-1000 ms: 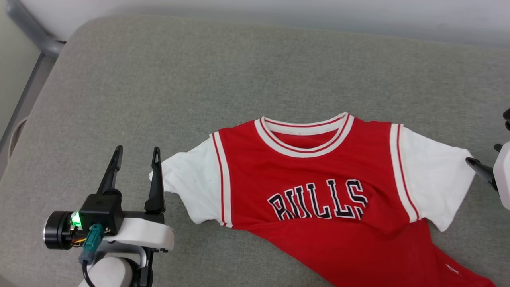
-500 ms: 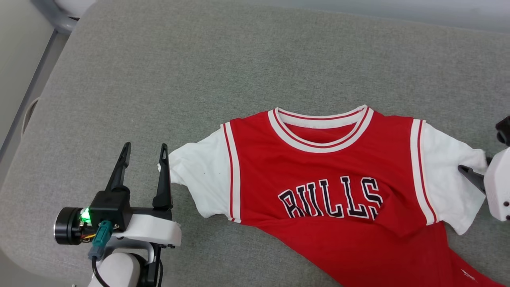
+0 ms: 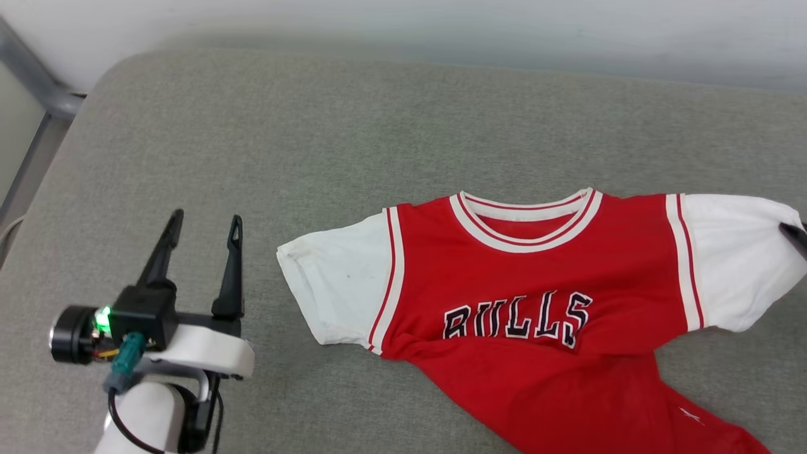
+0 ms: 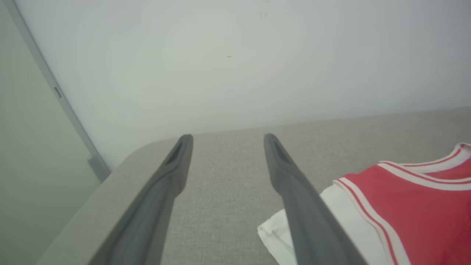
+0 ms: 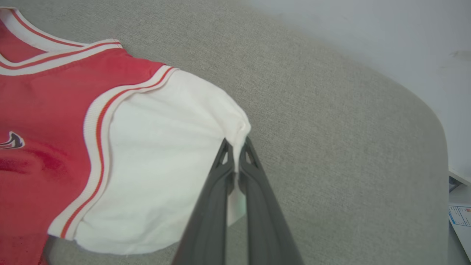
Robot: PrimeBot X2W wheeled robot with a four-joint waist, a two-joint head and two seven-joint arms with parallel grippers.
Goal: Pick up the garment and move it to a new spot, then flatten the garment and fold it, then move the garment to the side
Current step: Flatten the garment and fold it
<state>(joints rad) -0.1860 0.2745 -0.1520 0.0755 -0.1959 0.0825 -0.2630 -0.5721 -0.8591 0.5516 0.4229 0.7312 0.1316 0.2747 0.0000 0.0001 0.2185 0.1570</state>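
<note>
The garment (image 3: 536, 277), a red jersey T-shirt with white sleeves, a striped collar and black letters, lies face up on the grey cushion (image 3: 315, 139). Its lower body runs off toward the lower right, creased. My right gripper (image 5: 236, 145) is shut on the edge of the garment's (image 5: 154, 147) right-hand white sleeve; one dark fingertip (image 3: 793, 234) shows at the head view's right edge. My left gripper (image 3: 203, 222) stands open with nothing between its fingers, just left of the other white sleeve (image 3: 328, 284) and apart from it. In the left wrist view that sleeve (image 4: 342, 221) lies beside my left gripper (image 4: 228, 139).
The cushion's rounded left edge (image 3: 38, 208) drops off beside a grey metal frame (image 3: 38, 94). A pale wall (image 3: 441, 25) runs along the far side. The cushion's right edge (image 5: 438, 147) curves down near my right gripper.
My right gripper has shut on the right sleeve and drawn it outward. The left sleeve has slid away from my left gripper. The head camera has also shifted.
</note>
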